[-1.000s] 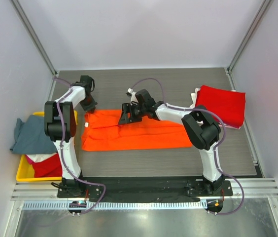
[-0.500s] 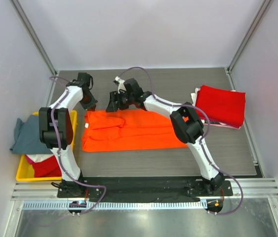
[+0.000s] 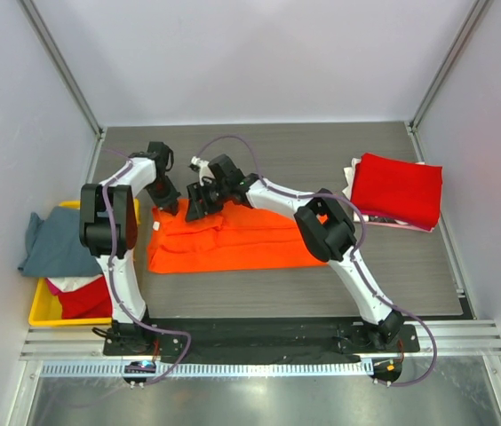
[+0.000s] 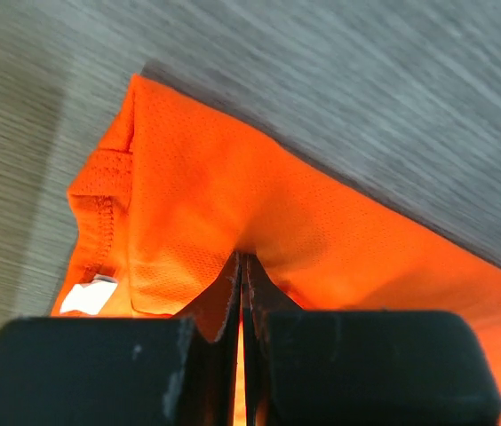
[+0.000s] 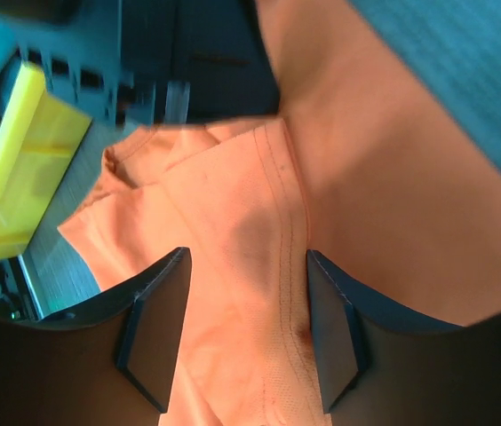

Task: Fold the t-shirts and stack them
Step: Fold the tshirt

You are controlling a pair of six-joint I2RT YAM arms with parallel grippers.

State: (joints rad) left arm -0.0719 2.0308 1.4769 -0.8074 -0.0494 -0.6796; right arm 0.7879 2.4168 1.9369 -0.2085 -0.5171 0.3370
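Note:
The bright orange t-shirt (image 3: 233, 240) lies folded lengthwise across the middle of the table. My left gripper (image 3: 167, 202) is shut at its far left edge; in the left wrist view the closed fingertips rest on top of the fabric. My right gripper (image 3: 195, 210) is open just to the right of it, over the same end; in the right wrist view the orange cloth (image 5: 259, 266) lies between the spread fingers (image 5: 157, 324). A deep red t-shirt (image 3: 397, 189) lies folded at the right on white/pink ones (image 3: 357, 169).
A yellow bin (image 3: 42, 311) stands off the table's left edge with a grey-blue tee (image 3: 55, 240) draped over it and red cloth (image 3: 82, 297) inside. The bin also shows in the right wrist view (image 5: 15, 155). Enclosure walls stand on three sides.
My right gripper has moved left along the shirt's far edge, from its middle to its left end beside the left gripper. The left gripper has stayed at the shirt's far left corner.

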